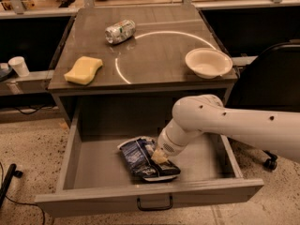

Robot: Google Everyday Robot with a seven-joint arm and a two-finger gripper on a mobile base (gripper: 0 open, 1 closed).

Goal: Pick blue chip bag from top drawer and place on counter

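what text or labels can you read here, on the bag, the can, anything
No text is legible.
On the crumpled dark navy foil chip bag in the open grey drawer: small print, too blurred to read.
On the crushed silver can on the dark glossy counter: markings, too blurred to read.
The gripper, down at the bag, shows no lettering.

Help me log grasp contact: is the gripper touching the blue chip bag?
Yes. The camera view shows the gripper touching the blue chip bag inside the top drawer.
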